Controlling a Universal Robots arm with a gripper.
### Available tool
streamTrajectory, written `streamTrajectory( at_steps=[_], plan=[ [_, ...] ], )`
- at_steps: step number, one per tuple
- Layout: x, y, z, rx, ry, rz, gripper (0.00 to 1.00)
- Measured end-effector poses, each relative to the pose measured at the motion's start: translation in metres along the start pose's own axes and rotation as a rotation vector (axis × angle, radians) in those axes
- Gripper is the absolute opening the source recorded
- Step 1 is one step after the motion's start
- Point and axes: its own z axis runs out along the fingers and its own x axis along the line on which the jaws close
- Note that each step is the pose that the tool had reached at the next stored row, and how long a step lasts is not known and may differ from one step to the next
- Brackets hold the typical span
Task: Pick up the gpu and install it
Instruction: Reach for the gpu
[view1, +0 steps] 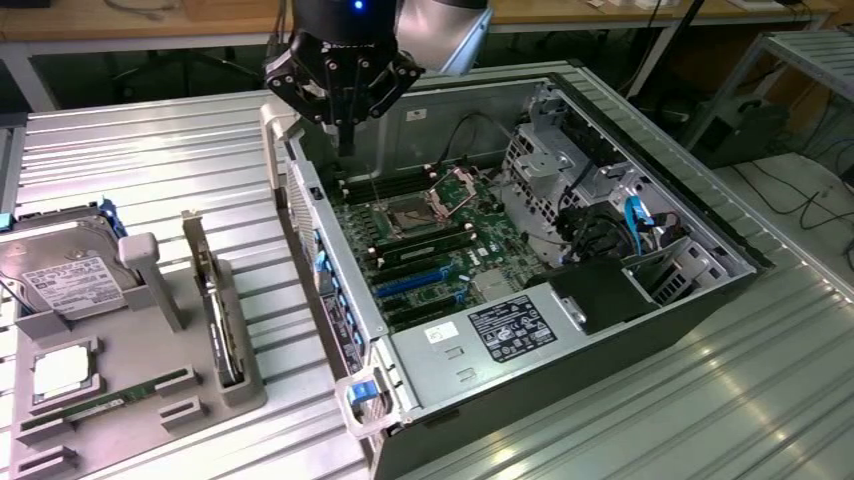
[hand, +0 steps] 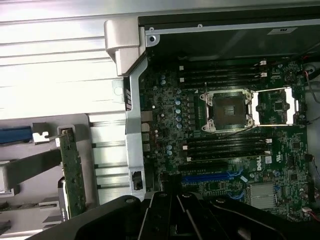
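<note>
So the fingers (view1: 344, 135) are pressed together with nothing in them, hanging over a corner of the open PC case (view1: 320, 230), and the motherboard (view1: 441, 240) is right below them. The gpu (view1: 214, 300) is nowhere near the fingers. It's well off to the side, outside the case, standing on edge in a slot of the grey holder (view1: 160, 290) on the tabletop (view1: 160, 150). A hard drive (view1: 67, 275) sits even farther out than that.

The gpu (view1: 214, 300) stands in a holder (view1: 220, 400) beside the computer case (view1: 601, 385).
</note>
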Motion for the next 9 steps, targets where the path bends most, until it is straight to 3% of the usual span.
streamTrajectory(
  at_steps=[9],
  plan=[
    [0.013, -0.0010, -0.0002, 0.0001, 0.0012, 0.000, 0.11]
  ],
)
